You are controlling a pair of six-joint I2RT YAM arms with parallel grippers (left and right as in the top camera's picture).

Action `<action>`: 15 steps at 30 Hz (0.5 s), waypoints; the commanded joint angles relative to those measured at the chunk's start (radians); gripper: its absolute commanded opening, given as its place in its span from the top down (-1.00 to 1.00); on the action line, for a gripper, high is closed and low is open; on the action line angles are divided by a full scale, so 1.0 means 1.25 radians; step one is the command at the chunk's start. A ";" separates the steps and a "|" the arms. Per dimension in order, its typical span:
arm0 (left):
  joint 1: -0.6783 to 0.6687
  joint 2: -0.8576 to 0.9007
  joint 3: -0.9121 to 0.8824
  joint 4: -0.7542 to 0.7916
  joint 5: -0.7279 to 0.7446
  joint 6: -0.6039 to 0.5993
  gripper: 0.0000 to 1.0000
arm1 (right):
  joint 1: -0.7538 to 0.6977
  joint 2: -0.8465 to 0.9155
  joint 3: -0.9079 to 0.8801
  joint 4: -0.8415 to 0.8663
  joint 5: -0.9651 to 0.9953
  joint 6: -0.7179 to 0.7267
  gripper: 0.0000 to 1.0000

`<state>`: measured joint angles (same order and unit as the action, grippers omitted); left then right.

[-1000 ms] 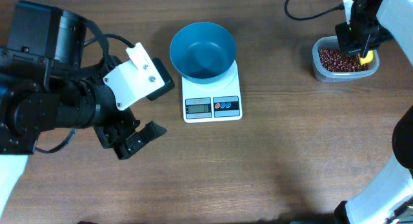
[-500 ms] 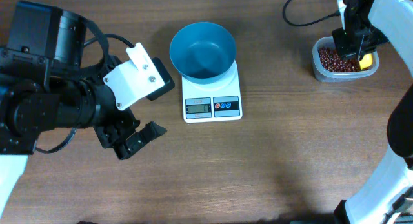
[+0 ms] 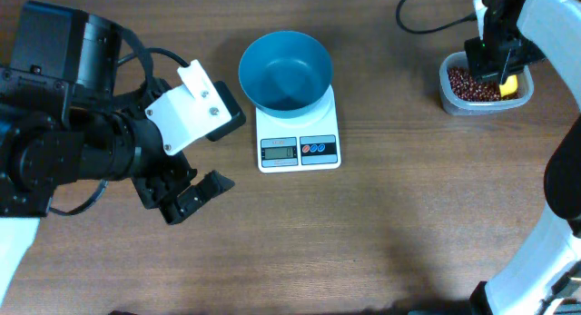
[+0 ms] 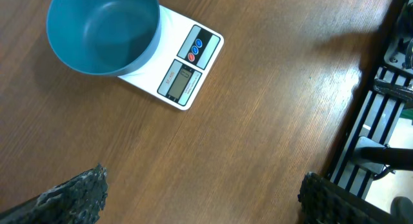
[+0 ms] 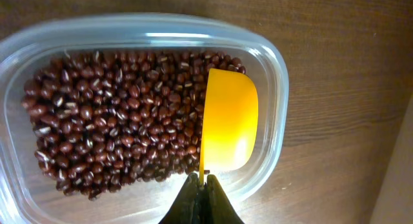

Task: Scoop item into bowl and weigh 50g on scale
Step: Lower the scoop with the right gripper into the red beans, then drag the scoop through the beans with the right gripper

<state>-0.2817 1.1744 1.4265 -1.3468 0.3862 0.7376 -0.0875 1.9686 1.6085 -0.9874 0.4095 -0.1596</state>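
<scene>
The blue bowl stands empty on the white scale; both also show in the left wrist view, bowl and scale. The reddish-brown beans fill a clear plastic tub at the far right. My right gripper is shut on the thin handle of a yellow scoop, which lies on its side in the tub at the right of the beans. My left gripper is open and empty above bare table, left of the scale.
The wooden table spreads in front of the scale. A black cable runs at the back right. In the left wrist view a black metal rack stands beyond the table edge.
My right gripper has shifted slightly left and down over the tub with the scoop, which has sunk towards the beans. The left arm has not moved.
</scene>
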 commanded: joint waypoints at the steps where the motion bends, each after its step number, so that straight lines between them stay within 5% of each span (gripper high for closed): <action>1: 0.004 -0.002 -0.004 -0.001 0.011 0.010 -0.98 | -0.005 0.025 0.014 0.006 -0.011 0.018 0.92; 15: 0.004 -0.002 -0.004 -0.001 0.011 0.010 -0.98 | -0.011 0.055 0.014 -0.009 -0.164 0.036 0.92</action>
<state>-0.2817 1.1744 1.4265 -1.3468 0.3862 0.7376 -0.0978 2.0136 1.6154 -0.9867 0.2787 -0.1295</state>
